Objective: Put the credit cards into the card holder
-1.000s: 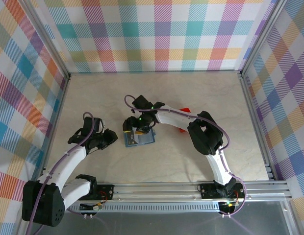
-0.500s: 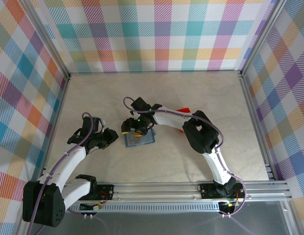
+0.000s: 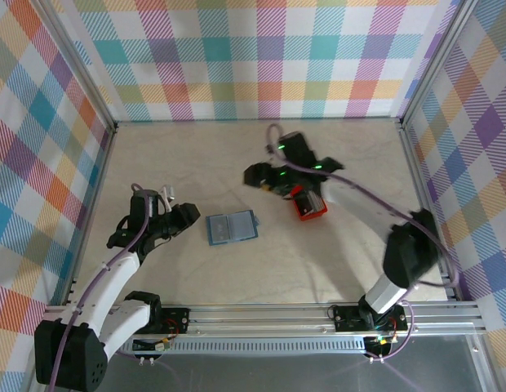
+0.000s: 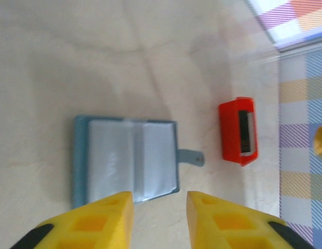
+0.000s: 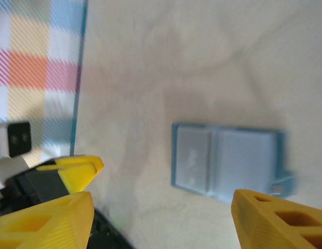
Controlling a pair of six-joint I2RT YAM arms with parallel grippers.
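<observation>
The blue card holder (image 3: 232, 228) lies open and flat on the table, pale pockets up (image 4: 127, 161), clasp tab (image 4: 192, 157) pointing toward the red tray. A grey credit card (image 4: 246, 132) stands inside the red tray (image 3: 308, 204). My left gripper (image 3: 186, 214) hovers just left of the holder, open and empty (image 4: 160, 201). My right gripper (image 3: 256, 175) hangs above and right of the holder, beside the tray, open wide with nothing between its fingers (image 5: 161, 212). The holder (image 5: 226, 161) is blurred in the right wrist view, so I cannot tell what its pockets hold.
Checked walls surround the table on three sides, and a metal rail (image 3: 261, 314) runs along the near edge. A yellow fingertip of the left gripper (image 5: 72, 167) shows left of the holder in the right wrist view. Bare tabletop lies behind and in front of the holder.
My right gripper has lifted off the card holder and swung back and right toward the red tray, uncovering the holder. The left gripper has risen slightly.
</observation>
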